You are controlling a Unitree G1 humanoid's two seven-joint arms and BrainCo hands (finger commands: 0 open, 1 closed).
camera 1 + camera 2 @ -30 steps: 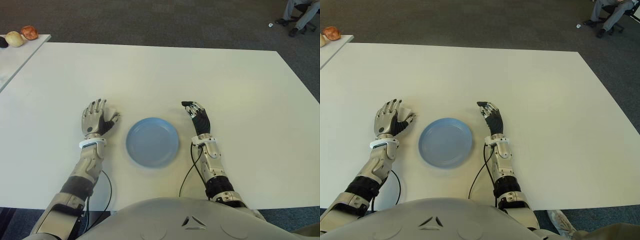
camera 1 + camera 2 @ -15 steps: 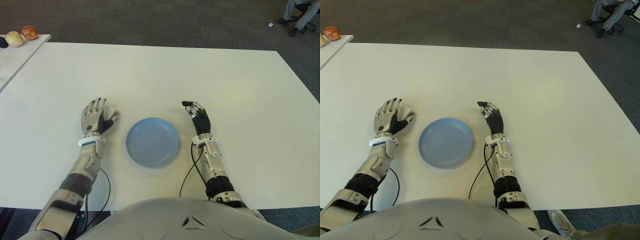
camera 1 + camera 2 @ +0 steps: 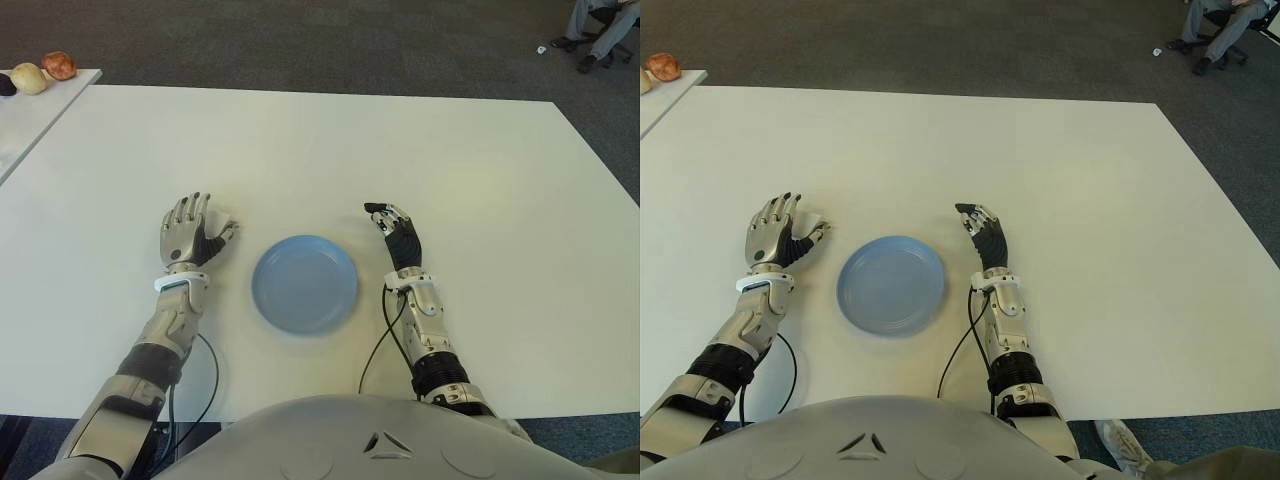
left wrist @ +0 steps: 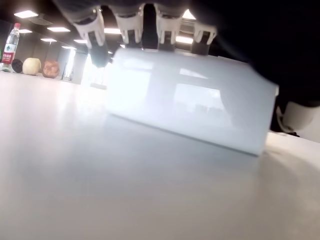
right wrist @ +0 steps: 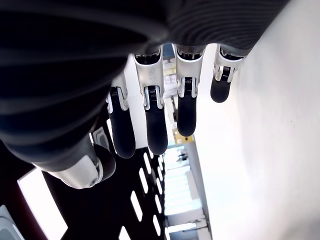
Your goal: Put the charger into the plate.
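Left hand (image 3: 190, 234) fingers spread over white charger (image 4: 190, 107) (on table (image 3: 330, 150)), left of plate (image 3: 304, 284); right hand (image 3: 397, 232) relaxed, empty.

Before me spreads a white tabletop (image 3: 330, 140). A blue plate (image 3: 304, 284) lies on it, close to my body. A white charger (image 4: 187, 107) sits on the tabletop to the plate's left, under my left hand (image 3: 187, 232).

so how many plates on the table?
1. A round blue plate lies on the white table between the left hand and right hand. Nothing seems to hide another.
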